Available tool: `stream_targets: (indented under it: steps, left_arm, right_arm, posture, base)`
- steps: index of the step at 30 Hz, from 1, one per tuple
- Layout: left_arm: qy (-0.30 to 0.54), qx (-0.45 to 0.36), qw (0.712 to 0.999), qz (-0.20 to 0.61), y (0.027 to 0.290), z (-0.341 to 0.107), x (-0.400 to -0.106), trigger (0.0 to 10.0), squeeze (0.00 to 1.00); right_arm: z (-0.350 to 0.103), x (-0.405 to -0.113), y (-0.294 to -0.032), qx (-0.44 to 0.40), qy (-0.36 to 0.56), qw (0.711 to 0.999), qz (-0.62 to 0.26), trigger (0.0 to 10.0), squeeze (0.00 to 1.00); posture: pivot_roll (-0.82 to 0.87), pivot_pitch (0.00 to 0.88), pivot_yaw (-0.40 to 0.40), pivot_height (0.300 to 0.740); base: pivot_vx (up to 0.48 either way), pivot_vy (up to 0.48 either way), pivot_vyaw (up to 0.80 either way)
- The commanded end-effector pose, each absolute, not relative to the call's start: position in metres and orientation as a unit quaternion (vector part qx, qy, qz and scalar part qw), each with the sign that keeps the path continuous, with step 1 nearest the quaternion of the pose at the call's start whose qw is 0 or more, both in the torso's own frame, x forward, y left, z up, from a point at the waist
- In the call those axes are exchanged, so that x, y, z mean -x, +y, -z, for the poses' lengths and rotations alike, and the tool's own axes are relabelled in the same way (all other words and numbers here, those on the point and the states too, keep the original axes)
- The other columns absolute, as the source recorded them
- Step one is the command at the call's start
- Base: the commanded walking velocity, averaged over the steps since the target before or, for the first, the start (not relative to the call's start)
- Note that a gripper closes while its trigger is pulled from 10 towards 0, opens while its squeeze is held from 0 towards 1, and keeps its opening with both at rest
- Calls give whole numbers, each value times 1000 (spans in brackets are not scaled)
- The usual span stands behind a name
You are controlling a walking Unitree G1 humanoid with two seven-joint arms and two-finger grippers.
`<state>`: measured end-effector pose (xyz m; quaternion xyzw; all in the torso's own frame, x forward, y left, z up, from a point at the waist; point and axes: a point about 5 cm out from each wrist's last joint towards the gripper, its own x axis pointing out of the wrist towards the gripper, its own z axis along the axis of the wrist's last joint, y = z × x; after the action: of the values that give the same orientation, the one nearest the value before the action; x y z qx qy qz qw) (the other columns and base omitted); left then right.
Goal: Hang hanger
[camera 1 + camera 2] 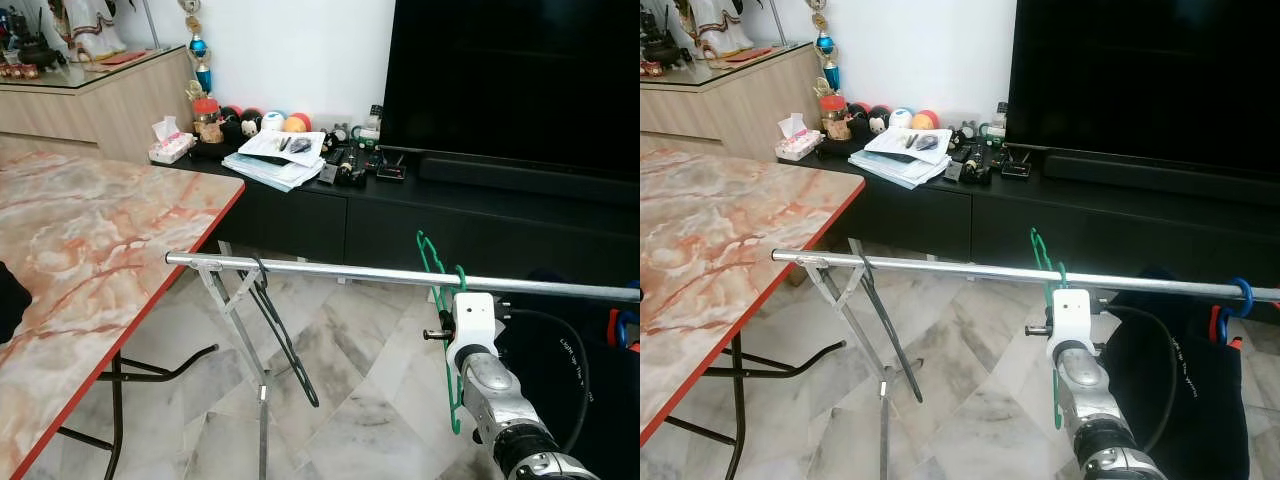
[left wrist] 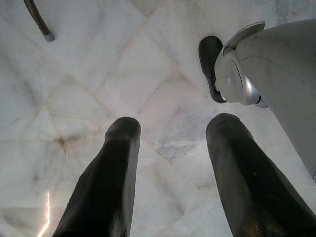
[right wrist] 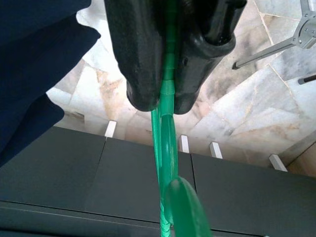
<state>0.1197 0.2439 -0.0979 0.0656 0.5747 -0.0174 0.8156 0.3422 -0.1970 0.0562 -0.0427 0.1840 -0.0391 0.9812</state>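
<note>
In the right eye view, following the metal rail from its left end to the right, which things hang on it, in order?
Black hanger → green hanger, clamped in the right pincer → blue hanger hook.

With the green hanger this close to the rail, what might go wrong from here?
1. The right claw pinches the green hanger on a thin edge; it may twist or slip out.
2. Its hook sits at the silver rail but looks tilted; released now, it might miss and drop to the marble floor.
3. The rail rests on a light folding stand; a push could shake it and the black hanger.
</note>
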Motion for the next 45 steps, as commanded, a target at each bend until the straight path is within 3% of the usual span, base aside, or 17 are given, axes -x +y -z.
stream_targets:
  steps: [1, 2, 3, 10, 12, 13, 24, 25, 26, 27, 28, 29, 30, 45]
  left_arm:
    - [580, -68, 812, 19, 244, 98, -118, 10000, 0]
    - [580, -69, 811, 19, 244, 99, -118, 10000, 0]
    - [580, -70, 811, 19, 244, 99, -118, 10000, 0]
    - [574, -77, 815, 7, 248, 97, -121, 10000, 0]
    - [564, -85, 821, -3, 253, 94, -127, 10000, 0]
    - [562, -89, 822, -7, 254, 93, -127, 10000, 0]
    - [567, -93, 819, -5, 255, 93, -127, 10000, 0]
    - [566, -93, 819, -6, 255, 93, -128, 10000, 0]
    - [566, -92, 819, -6, 255, 93, -128, 10000, 0]
    - [566, -91, 819, -7, 255, 93, -128, 10000, 0]
    - [566, -91, 819, -6, 255, 93, -128, 10000, 0]
    - [566, -91, 819, -6, 255, 93, -128, 10000, 0]
    - [566, -90, 819, -6, 255, 93, -127, 10000, 0]
    - [566, -79, 820, -9, 253, 94, -124, 10000, 0]
  right_arm:
    - [-48, -336, -199, 34, 202, 978, 44, 10000, 196]
    - [-47, -335, -199, 32, 202, 978, 45, 10000, 455]
    - [-46, -334, -200, 31, 202, 978, 46, 10000, 510]
    - [-43, -329, -203, 19, 194, 979, 57, 10000, 522]
    - [-45, -329, -199, 19, 179, 983, 48, 10000, 588]
    - [-45, -328, -198, 17, 172, 984, 46, 10000, 1000]
    - [-45, -317, -198, 10, 130, 990, 52, 10000, 1000]
    - [-46, -314, -200, 10, 122, 991, 53, 10000, 941]
    - [-47, -312, -202, 9, 118, 991, 56, 10000, 776]
    - [-47, -311, -203, 8, 115, 992, 57, 10000, 776]
    - [-48, -309, -204, 8, 110, 992, 59, 10000, 365]
    - [-49, -308, -205, 8, 105, 993, 60, 10000, 98]
    - [-50, -305, -205, 8, 94, 994, 59, 10000, 0]
    - [-64, -264, -202, 8, 9, 998, 54, 10000, 0]
  posture:
    - [1, 0, 32, 740]
    - [1, 0, 31, 740]
    - [-1, 0, 31, 740]
    - [-15, 0, 31, 740]
    - [-33, 0, 43, 740]
    - [-36, 0, 47, 740]
    - [-43, 0, 55, 740]
    - [-42, 0, 53, 740]
    - [-42, 0, 53, 740]
    - [-43, 0, 53, 740]
    - [-46, 0, 53, 740]
    - [-46, 0, 53, 740]
    - [-49, 0, 54, 740]
    - [-61, 0, 33, 740]
  base:
    - [0, 0, 0]
    - [0, 0, 0]
    - [0, 0, 0]
    - [0, 0, 0]
    - [0, 0, 0]
    - [0, 0, 0]
    - [0, 0, 0]
    - [0, 0, 0]
    - [0, 0, 0]
    - [0, 0, 0]
    - [0, 0, 0]
    - [0, 0, 0]
    - [0, 0, 0]
    - [0, 0, 0]
